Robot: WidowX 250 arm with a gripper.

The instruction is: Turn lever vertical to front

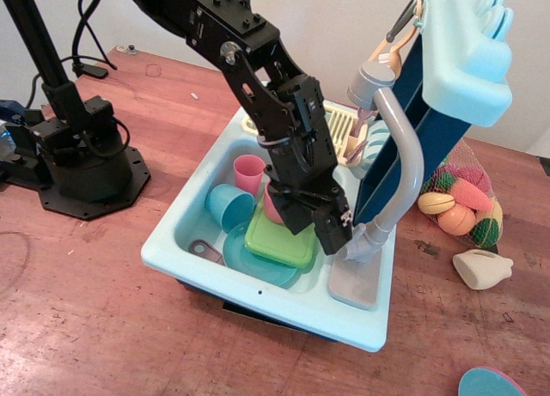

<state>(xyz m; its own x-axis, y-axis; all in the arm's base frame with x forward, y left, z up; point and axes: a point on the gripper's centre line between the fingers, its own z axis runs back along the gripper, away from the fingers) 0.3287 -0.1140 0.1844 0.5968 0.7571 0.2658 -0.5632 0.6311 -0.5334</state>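
On the scratched reddish wooden table point(103, 327), the black metal gripper point(337, 234), grip unreadable, meets the toy faucet's short grey plastic lever point(355, 243) at centre frame.

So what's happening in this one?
A black robot arm reaches into a toy sink, its gripper down at the grey faucet base, where the lever would be. The fingers hide the lever, so its position and their grip cannot be told. Cups, plates and a green lid sit in the basin.
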